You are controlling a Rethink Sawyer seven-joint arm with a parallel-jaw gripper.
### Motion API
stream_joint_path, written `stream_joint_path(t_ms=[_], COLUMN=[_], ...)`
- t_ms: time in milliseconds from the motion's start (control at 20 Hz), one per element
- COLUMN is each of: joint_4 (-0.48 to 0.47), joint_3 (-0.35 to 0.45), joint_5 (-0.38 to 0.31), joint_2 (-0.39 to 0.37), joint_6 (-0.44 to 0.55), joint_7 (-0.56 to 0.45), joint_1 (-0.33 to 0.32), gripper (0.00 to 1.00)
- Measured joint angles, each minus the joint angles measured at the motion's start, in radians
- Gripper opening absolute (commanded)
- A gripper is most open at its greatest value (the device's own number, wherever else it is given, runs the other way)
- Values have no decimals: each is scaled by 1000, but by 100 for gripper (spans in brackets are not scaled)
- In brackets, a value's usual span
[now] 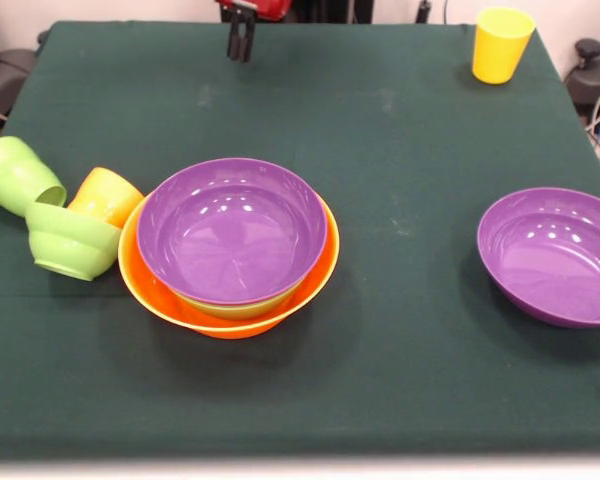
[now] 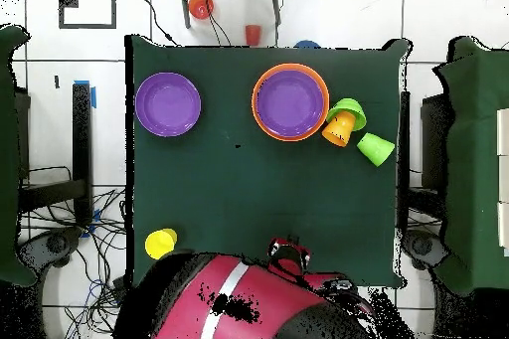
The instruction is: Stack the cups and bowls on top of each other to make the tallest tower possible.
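Observation:
The tower stands left of the table's middle: a large orange bowl (image 1: 230,325) holds a light green bowl (image 1: 230,306), of which only a rim shows, and a purple bowl (image 1: 230,230) innermost. No blue bowl shows. A second purple bowl (image 1: 555,255) sits alone at the right. A small light green bowl (image 1: 70,240), an orange cup (image 1: 105,195) and a light green cup (image 1: 15,175) lie tipped against the tower's left side. A yellow cup (image 1: 501,45) stands upright at the far right. My gripper (image 1: 240,40) hangs shut and empty over the far edge, well away from everything.
In the overhead view the tower (image 2: 290,138), lone purple bowl (image 2: 167,103), yellow cup (image 2: 160,243) and gripper (image 2: 287,252) show. A small red cup (image 2: 253,34) sits off the table beyond its edge. Cables lie beside the table.

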Motion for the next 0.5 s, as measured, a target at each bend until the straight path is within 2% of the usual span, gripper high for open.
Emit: stream_joint_path(t_ms=[150,500], joint_4=[0,9], joint_3=[27,161], joint_5=[0,-1], joint_2=[-18,-103], joint_6=[0,83], joint_7=[0,0], joint_1=[-6,-97], gripper=[0,0])
